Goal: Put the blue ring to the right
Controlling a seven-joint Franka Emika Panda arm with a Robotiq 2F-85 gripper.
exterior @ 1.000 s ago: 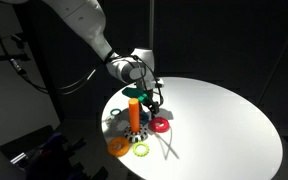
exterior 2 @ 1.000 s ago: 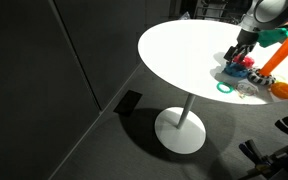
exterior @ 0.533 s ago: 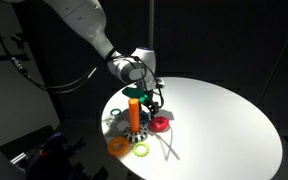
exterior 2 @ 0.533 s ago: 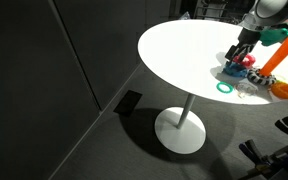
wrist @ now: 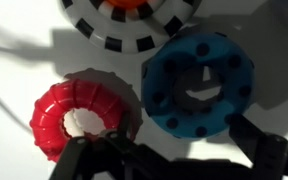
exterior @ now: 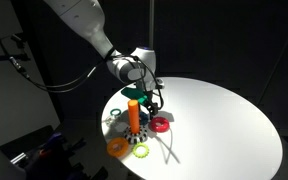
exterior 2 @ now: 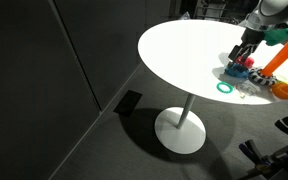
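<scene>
The white round tabletop carries a cluster of toys near its edge, and the arm reaches down over that cluster in both exterior views. The pincer is spread open and empty, its two dark fingers coming in from the bottom of the wrist view. The blue ring lies flat on the tabletop just ahead of the fingertips, roughly centred in the gap between them, with the red ring close beside it. Being round, it has no long axis. It is solid blue, with small dark dimples around its band.
</scene>
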